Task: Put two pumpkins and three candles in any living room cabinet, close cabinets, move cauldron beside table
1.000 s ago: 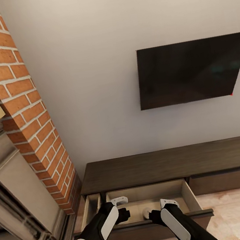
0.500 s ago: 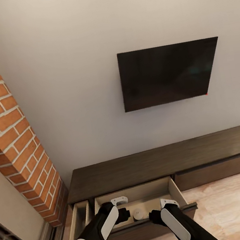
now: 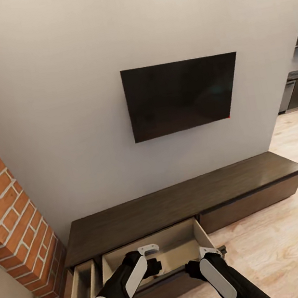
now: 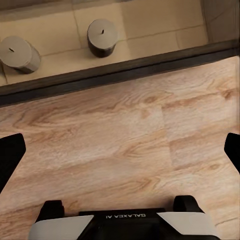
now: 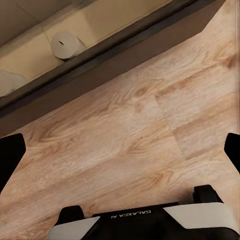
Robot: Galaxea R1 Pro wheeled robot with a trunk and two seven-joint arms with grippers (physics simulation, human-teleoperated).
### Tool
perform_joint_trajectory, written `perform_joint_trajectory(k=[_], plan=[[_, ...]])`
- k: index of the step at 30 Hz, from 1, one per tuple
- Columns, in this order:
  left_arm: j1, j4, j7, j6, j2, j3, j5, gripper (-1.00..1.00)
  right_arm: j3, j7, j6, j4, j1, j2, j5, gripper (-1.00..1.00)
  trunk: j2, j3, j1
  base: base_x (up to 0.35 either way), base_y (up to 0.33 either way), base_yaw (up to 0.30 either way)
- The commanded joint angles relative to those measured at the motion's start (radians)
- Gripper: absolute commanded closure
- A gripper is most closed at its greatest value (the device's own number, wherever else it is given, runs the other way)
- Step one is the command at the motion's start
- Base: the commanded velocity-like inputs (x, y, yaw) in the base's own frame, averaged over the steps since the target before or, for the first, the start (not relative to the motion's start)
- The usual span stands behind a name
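with both the left gripper (image 4: 120, 150) and right gripper (image 5: 120, 150) spread and empty, the open cabinet (image 3: 178, 202) drawer holding two candles (image 4: 102, 36) should be left unbumped.

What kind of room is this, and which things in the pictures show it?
Most likely a living room: a flat television hangs on the wall above a long low cabinet with open drawers, brick like a fireplace surround stands beside it, and the floor is wood plank.
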Motion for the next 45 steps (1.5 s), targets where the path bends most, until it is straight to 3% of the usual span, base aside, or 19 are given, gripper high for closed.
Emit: perform_joint_trajectory(k=[1, 27, 37, 45], plan=[[-0.001, -0.002, 0.010, 0.002, 0.001, -0.004, 0.011, -1.00, 0.003, -0.009, 0.001, -0.001, -0.001, 0.000, -0.009, -1.00, -0.001, -0.001, 0.000, 0.000, 0.000, -0.267], [-0.001, -0.003, 0.010, 0.002, 0.000, -0.004, 0.011, -1.00, 0.003, -0.010, 0.001, -0.001, -0.001, 0.000, -0.008, -1.00, -0.001, -0.001, 0.000, 0.000, 0.000, -0.268], [-0.001, -0.001, 0.010, 0.002, -0.001, -0.004, 0.011, -1.00, -0.019, -0.016, 0.002, -0.008, -0.001, 0.000, -0.006, -1.00, -0.001, -0.002, 0.000, 0.000, 0.000, -0.269], [-0.001, 0.002, 0.010, 0.002, -0.001, -0.003, 0.012, -1.00, -0.062, -0.016, 0.003, -0.009, -0.001, 0.000, -0.005, -1.00, -0.001, -0.008, 0.000, 0.000, 0.000, -0.255]])
